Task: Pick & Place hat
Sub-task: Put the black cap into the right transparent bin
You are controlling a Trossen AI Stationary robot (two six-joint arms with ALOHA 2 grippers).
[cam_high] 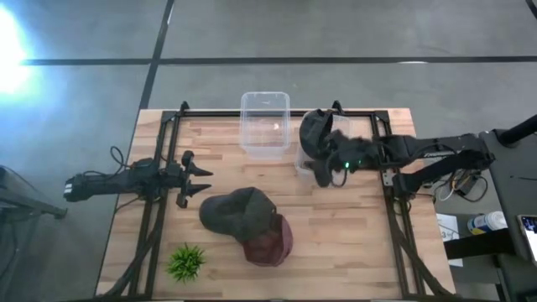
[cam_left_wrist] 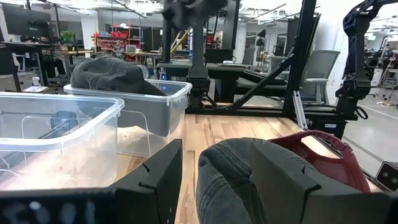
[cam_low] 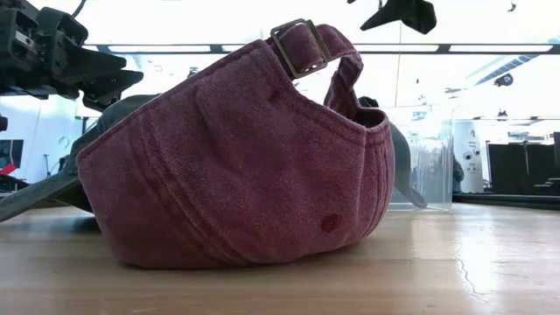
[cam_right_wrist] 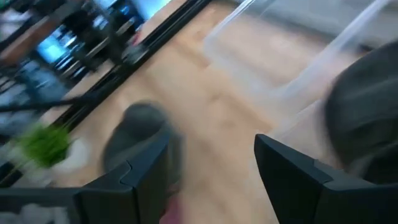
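Note:
Three caps show. A dark one (cam_high: 317, 130) rests in a clear bin (cam_high: 299, 162) at the table's far right; in the left wrist view this dark cap (cam_left_wrist: 112, 74) bulges above the bin's rim (cam_left_wrist: 158, 87). A grey cap (cam_high: 237, 210) and a maroon cap (cam_high: 270, 243) lie side by side on the wood, nearer the front. My right gripper (cam_high: 323, 176) hangs open above the bin's near edge, holding nothing (cam_right_wrist: 211, 180). My left gripper (cam_high: 204, 182) is open just left of the grey cap (cam_left_wrist: 230, 180).
A second clear bin (cam_high: 265, 124) stands beside the first at the far edge, with nothing in it. A small green plant (cam_high: 186, 262) sits at the near left corner. Black frame rails (cam_high: 393, 210) run along the table's sides. Bare wood lies right of the maroon cap.

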